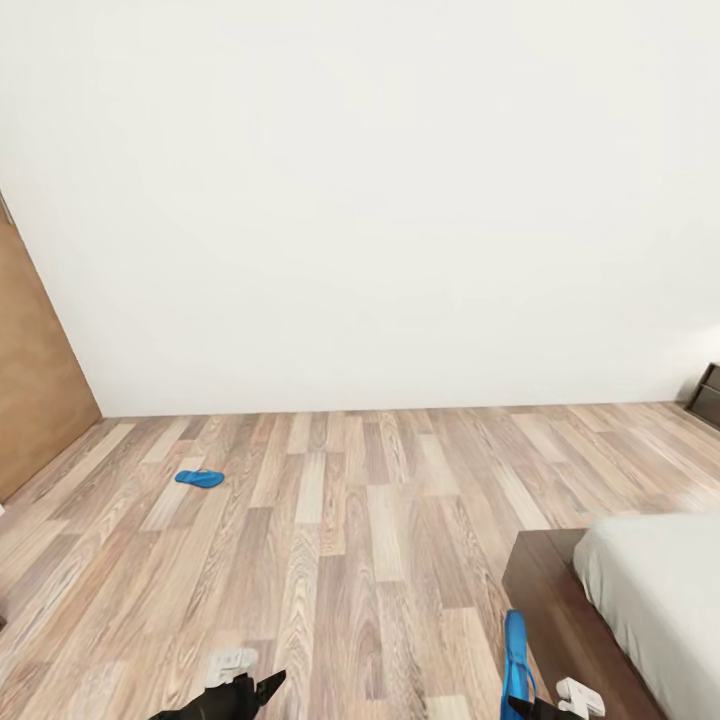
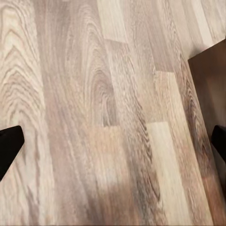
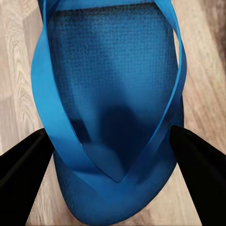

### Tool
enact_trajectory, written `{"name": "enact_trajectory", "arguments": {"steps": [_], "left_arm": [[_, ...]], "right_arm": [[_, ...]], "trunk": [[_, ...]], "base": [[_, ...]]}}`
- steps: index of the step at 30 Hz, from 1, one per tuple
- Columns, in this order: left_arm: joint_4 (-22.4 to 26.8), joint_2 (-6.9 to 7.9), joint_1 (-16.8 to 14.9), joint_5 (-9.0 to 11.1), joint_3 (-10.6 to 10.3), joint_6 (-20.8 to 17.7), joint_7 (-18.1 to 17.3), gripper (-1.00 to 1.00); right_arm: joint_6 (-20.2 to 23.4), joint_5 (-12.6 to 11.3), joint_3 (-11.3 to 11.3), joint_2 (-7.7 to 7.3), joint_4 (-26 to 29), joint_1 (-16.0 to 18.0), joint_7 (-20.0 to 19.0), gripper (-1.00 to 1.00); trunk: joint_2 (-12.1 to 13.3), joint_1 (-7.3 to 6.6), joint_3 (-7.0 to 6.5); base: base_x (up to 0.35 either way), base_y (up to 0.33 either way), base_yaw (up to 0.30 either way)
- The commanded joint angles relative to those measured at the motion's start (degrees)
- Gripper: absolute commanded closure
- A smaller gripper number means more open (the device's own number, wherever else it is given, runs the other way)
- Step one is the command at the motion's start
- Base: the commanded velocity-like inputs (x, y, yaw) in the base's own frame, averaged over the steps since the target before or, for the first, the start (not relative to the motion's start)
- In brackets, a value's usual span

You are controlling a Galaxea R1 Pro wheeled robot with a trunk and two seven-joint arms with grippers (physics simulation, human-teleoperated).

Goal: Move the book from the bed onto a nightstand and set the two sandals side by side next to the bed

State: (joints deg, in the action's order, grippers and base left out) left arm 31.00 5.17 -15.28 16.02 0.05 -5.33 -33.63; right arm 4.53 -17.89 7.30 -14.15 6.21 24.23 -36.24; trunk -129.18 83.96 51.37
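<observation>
Head view: the robot faced a white wall across the wood plank floor (image 1: 340,520) of the bedroom. One blue sandal (image 1: 199,478) lay flat on the floor, far to the left near the wall and well apart from the bed (image 1: 655,590), whose pale mattress and dark wooden frame corner occupied the lower right. A dark nightstand (image 1: 706,393) was partly visible at the right edge; the book could not be seen.

The second sandal (image 1: 516,655) was held at the bottom of the picture, just beside the bed frame's corner. Right wrist view: the right gripper (image 3: 113,160) had its two black fingers (image 3: 23,169) set against either side of this sandal's (image 3: 113,94) sole near the point where the straps meet, apparently pinching it above the floor. Whether the sole already touched the floor could not be told.

Left wrist view: the left gripper (image 2: 113,141) had its fingers (image 2: 8,146) spread wide with nothing between them, over bare floor beside the frame's corner (image 2: 209,80).

Step in hand, as judged: placing the first sandal next to the bed. The next move would call for driving on across the floor with it still held, then lowering it flat alongside the frame and letting go, then driving left to fetch the far sandal, which must be laid parallel and close to the first. The book transfer appeared still to be done.
</observation>
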Motion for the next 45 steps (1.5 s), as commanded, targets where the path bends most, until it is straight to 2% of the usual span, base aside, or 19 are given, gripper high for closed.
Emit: {"name": "enact_trajectory", "arguments": {"steps": [1,45], "left_arm": [[0.03,0.01,-0.02,0.59,0.00,-0.58,-0.21,-1.00],[0.03,0.01,-0.02,0.59,-0.04,-0.65,0.59,-1.00]], "right_arm": [[0.48,-0.13,0.52,0.00,0.03,0.02,-0.23,1.00],[0.48,-0.13,0.52,-0.03,0.03,0.02,-0.23,1.00]], "trunk": [[-0.02,0.02,0.06],[-0.02,0.02,0.06]], "base": [[0.331,0.000,0.000],[0.333,0.000,0.000]]}}
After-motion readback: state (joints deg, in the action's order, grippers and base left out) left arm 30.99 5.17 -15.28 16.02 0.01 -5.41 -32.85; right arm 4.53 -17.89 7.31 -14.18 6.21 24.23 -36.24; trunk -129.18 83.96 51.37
